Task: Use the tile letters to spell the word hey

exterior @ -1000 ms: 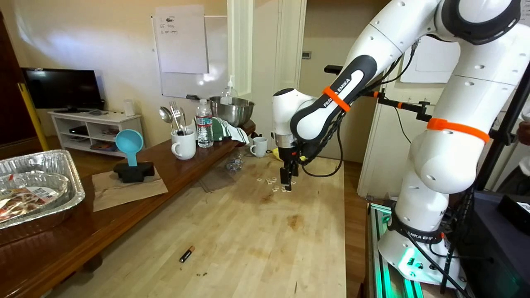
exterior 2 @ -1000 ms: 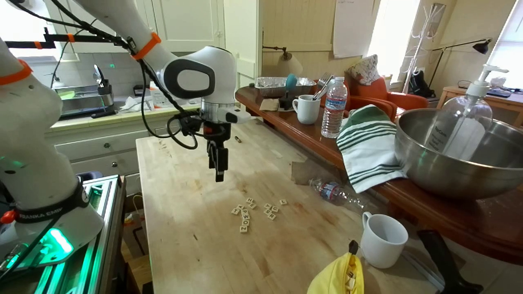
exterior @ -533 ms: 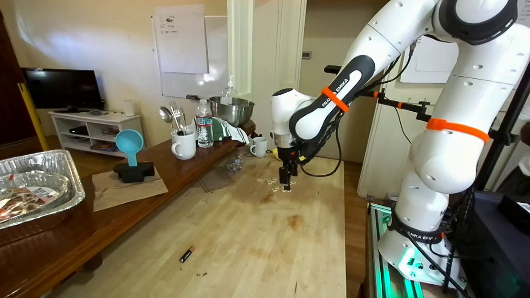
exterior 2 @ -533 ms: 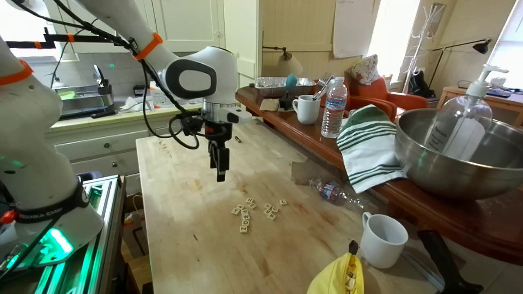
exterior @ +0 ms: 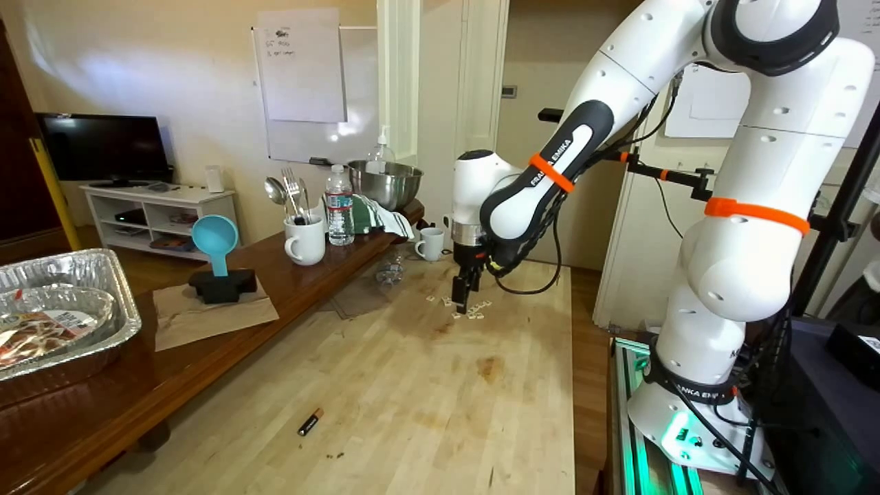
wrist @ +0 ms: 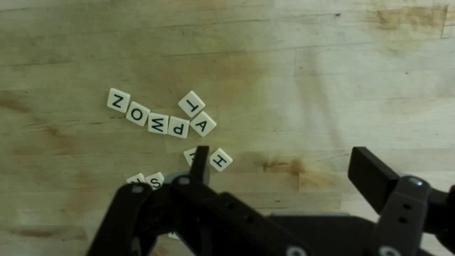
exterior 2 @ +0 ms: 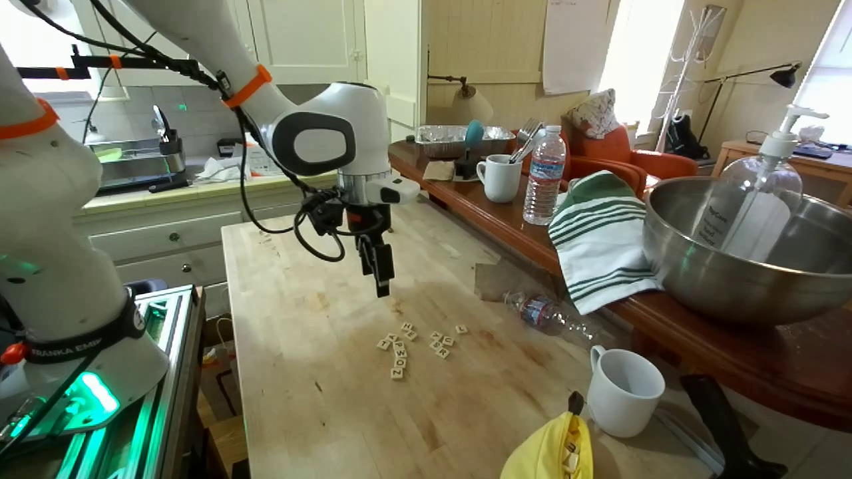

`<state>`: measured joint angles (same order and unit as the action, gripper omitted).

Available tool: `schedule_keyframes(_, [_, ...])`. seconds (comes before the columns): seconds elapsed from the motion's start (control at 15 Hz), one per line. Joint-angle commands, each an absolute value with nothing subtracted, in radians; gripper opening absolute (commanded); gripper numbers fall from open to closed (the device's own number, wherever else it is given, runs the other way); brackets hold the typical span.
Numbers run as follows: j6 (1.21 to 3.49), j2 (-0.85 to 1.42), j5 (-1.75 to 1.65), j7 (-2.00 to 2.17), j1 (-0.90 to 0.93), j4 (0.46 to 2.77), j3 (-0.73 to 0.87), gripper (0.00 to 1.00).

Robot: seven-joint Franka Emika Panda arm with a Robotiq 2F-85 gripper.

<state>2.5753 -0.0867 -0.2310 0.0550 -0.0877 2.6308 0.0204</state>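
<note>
Wooden table (exterior 2: 333, 419) bearing tile letters (wrist: 158, 123), left in the wrist view; empty pincer (wrist: 282, 167) above, jaws wide: descending round the H tile (wrist: 221, 160) could nudge its neighbour (wrist: 189, 155), the gap being tight.

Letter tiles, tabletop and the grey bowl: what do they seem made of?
Letter tiles: probably plastic, smooth and cream; rounded corners and no visible grain suggest it, but painted wood is possible.
Tabletop: wood, fairly matte-looking, judging by grain lines, seams and stains.
Bowl: metal, probably stainless steel, satin-looking; grey sheen and bright rim.
</note>
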Motion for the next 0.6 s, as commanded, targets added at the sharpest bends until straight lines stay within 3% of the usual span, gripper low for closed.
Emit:
schedule_keyframes(0.0, [2.664, -0.018, -0.186, -0.063, -0.082, 2.630, 0.050, 1.00])
schedule_keyframes(0.27, [2.716, 0.048, -0.147, -0.171, -0.086, 2.612, 0.063, 1.00])
schedule_keyframes(0.33, [2.732, 0.064, -0.138, -0.196, -0.087, 2.606, 0.065, 0.75])
schedule_keyframes(0.4, [2.747, 0.078, -0.131, -0.212, -0.088, 2.601, 0.065, 0.75])
schedule_keyframes(0.53, [2.792, 0.108, -0.123, -0.234, -0.091, 2.592, 0.064, 0.58])
